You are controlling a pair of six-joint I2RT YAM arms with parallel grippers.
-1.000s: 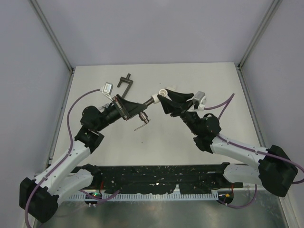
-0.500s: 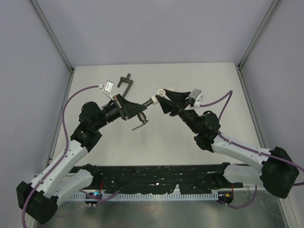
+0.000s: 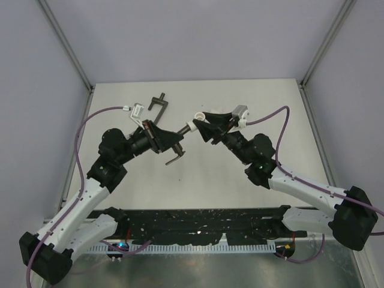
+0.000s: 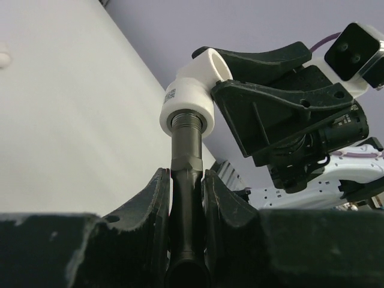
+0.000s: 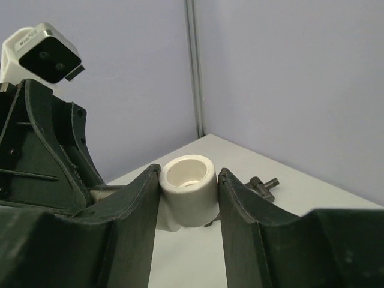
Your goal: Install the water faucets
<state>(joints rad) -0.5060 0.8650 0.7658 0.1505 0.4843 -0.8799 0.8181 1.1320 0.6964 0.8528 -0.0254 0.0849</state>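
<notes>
My left gripper (image 3: pixel 177 139) is shut on the dark grey-bronze faucet (image 3: pixel 180 144) and holds it above the table, its thin lever handle (image 3: pixel 174 159) hanging below. In the left wrist view the faucet (image 4: pixel 186 198) sits between my fingers, its threaded end inside the white elbow fitting (image 4: pixel 189 102). My right gripper (image 3: pixel 201 125) is shut on that elbow fitting (image 3: pixel 193 124). In the right wrist view the fitting (image 5: pixel 189 189) is clamped between both pads, open end up. The shiny silver faucet is out of view.
The long dark T-handled bar (image 3: pixel 158 103) lies on the table behind the left gripper; its end shows in the right wrist view (image 5: pixel 264 185). Grey walls enclose the white table (image 3: pixel 198 180) on three sides. A black rail (image 3: pixel 198 219) runs along the near edge.
Both grippers, joined at faucet and fitting, have shifted slightly left and back. The right wrist has turned, its camera swinging left. The faucet's lever handle has moved a little left.
</notes>
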